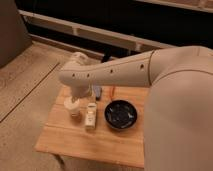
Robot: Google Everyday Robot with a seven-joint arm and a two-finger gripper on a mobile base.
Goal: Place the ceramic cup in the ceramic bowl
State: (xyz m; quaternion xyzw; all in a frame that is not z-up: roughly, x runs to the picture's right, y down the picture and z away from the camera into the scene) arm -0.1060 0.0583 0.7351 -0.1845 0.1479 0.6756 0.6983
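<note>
ceramic cup (75, 112) 1 | ceramic bowl (120, 114) 1 | white bottle (90, 116) 1 | wooden table (100, 143) 1 | claw (73, 103) 1, over the cup

Indoor room, office or lab lounge by its look, speckled carpet (27, 87) underfoot, pale rails (100, 33) along a dark wall (125, 12), one small wooden table (80, 145) — gripper (74, 103) well above it near its left edge.
</note>
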